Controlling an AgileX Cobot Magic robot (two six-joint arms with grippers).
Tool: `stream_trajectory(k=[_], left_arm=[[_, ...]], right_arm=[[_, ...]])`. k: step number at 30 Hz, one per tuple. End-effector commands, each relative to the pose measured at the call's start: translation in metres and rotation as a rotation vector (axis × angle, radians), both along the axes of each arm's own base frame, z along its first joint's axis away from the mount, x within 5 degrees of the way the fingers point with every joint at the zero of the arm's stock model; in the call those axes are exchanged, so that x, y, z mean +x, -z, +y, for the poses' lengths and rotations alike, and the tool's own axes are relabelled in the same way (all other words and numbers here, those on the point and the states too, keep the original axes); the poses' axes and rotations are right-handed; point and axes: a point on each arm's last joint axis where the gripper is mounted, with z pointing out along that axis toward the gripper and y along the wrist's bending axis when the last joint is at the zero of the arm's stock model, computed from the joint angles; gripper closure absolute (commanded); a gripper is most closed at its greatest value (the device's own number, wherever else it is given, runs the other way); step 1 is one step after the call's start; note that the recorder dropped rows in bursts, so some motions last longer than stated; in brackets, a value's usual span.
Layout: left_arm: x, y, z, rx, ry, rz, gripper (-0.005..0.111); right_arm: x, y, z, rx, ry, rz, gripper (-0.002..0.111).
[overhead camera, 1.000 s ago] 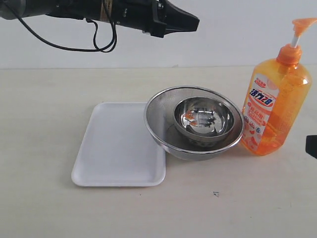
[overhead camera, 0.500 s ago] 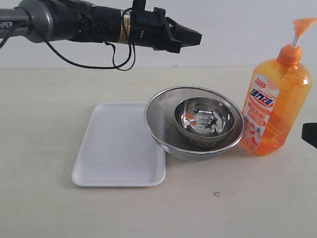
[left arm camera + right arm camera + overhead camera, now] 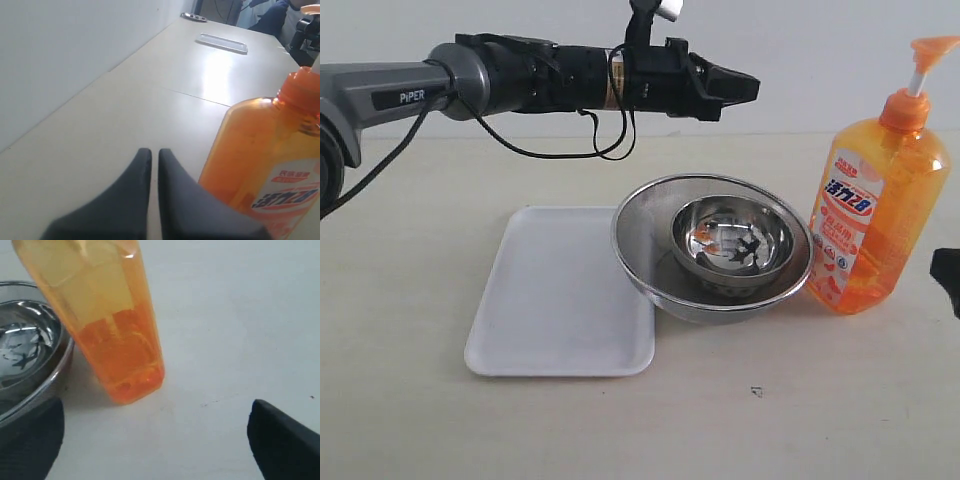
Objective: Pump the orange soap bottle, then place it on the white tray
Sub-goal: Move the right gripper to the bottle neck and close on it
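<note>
The orange soap bottle [image 3: 875, 215] stands upright on the table at the right, its pump head [image 3: 932, 48] raised. It also fills part of the left wrist view as the bottle [image 3: 260, 165] and shows its base in the right wrist view as the bottle [image 3: 117, 330]. The white tray [image 3: 555, 300] lies flat at centre left with nothing on it. My left gripper [image 3: 750, 88] hangs high above the bowls, shut and holding nothing [image 3: 151, 152], pointing toward the bottle. My right gripper [image 3: 156, 407] is open wide, low beside the bottle's base; only a black tip [image 3: 948, 278] shows at the right edge.
Two nested steel bowls [image 3: 720, 245] sit between the tray and the bottle, the outer rim overlapping the tray's right edge and close to the bottle. A pale wall runs behind the table.
The left arm has reached further right, toward the bottle, with its jaws still shut. The bottle, bowls and tray have not moved.
</note>
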Motion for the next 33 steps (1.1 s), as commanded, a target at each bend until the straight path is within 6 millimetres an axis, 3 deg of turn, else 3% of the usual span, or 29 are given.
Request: stream_trajectory(k=[1,7,11,23,33], left_arm=[[0.002,0.001,-0.007,-0.026,0.006,0.044,0.102],[0.003,-0.003,-0.011,-0.034,0.040,0.041,0.102],[0.001,-0.007,-0.014,-0.040,0.060,0.045,0.102],[-0.013,0.008,-0.038,0.037,0.107,0.029,0.102],[-0.026,0.012,-0.064,0.034,0.128,-0.003,0.102]], right_arm=[[-0.003,0.001,0.021,-0.110,-0.161,-0.091,0.019],[-0.007,0.000,0.040,-0.158,-0.241,-0.252,0.019],[-0.006,0.006,0.034,-0.162,-0.161,-0.292,0.019],[0.011,0.019,0.033,-0.236,-0.090,-0.301,0.019],[0.026,0.014,0.039,-0.254,-0.087,-0.358,0.019]])
